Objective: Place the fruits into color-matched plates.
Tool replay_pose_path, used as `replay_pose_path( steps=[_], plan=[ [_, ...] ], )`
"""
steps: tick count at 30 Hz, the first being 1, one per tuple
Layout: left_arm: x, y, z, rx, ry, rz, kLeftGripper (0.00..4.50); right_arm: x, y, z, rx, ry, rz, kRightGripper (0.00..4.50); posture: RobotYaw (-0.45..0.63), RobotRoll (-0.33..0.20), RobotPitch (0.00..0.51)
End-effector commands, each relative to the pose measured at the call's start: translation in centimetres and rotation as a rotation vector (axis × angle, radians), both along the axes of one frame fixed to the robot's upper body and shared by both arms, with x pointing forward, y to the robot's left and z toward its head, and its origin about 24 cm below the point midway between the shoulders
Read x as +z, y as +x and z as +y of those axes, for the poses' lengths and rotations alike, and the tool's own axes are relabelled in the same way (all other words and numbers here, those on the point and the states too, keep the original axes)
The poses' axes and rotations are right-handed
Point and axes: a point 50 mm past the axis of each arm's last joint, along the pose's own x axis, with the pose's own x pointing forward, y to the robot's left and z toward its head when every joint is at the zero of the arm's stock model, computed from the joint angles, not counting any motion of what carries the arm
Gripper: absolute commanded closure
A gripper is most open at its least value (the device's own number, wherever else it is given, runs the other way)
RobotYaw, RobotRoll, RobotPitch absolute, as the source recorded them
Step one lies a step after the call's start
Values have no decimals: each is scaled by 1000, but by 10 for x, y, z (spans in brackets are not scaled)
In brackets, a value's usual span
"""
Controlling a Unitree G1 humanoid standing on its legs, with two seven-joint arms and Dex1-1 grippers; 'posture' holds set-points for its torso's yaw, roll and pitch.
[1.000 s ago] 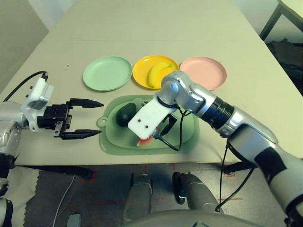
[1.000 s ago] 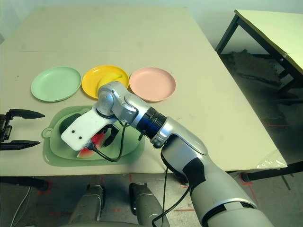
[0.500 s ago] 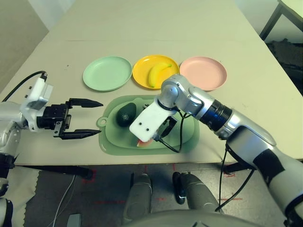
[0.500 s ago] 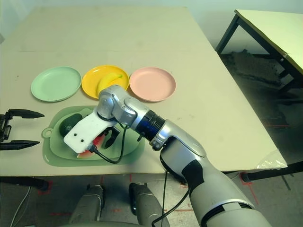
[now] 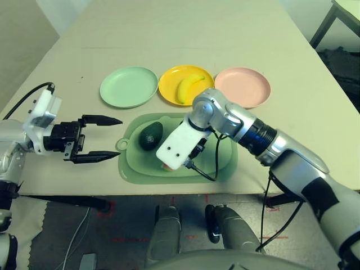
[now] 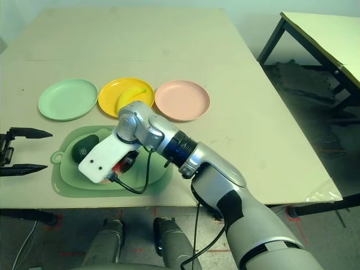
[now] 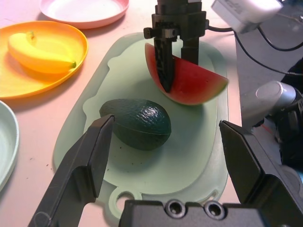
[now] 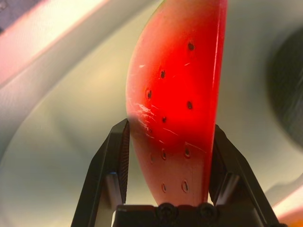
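Two black fingers of the right gripper [image 7: 176, 66] are clamped on the flat faces of the watermelon wedge [image 7: 189, 81], which sits on the green mat [image 5: 222, 164] near the table's front edge, beside the avocado [image 5: 150, 135]. The contact falls near one end of the wedge rather than at its middle, so on lifting the slice may pivot or slip out between the smooth pads; whether its rind touches the mat cannot be told. The pale pink plate [image 5: 243, 87] lies beyond the mat, toward the table's far edge, just beside the yellow plate [image 5: 169, 86] holding the banana [image 5: 188, 88]; a low carry risks catching either rim, and a loose release may send the wedge into the yellow plate. The mint green plate [image 5: 128, 86] is bare. The left gripper [image 5: 95, 139] hovers off the mat's left edge with fingers wide apart, aimed at the avocado; an early reach could meet the right arm.
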Motion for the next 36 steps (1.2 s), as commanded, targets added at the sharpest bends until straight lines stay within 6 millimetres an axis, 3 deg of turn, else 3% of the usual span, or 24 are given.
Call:
replay_pose_path(
  steps=[1,6,17,25,36],
  plan=[
    [2,1,-4,-17,-4,-10,0,9,10,-15,-54,-5,-4,2257,81,0,192],
    [0,6,-8,14,-45,-11,0,26,27,-31,-133,17,-46,2257,67,0,186],
    [3,15,-15,132,-53,-22,0,59,86,-69,-478,144,-226,2257,69,0,181],
    [15,24,-11,265,-18,-37,0,52,106,-102,-687,181,-375,2257,80,0,190],
    [12,13,-9,272,55,-19,0,27,113,-133,-838,161,-461,2257,103,0,207]
  ],
)
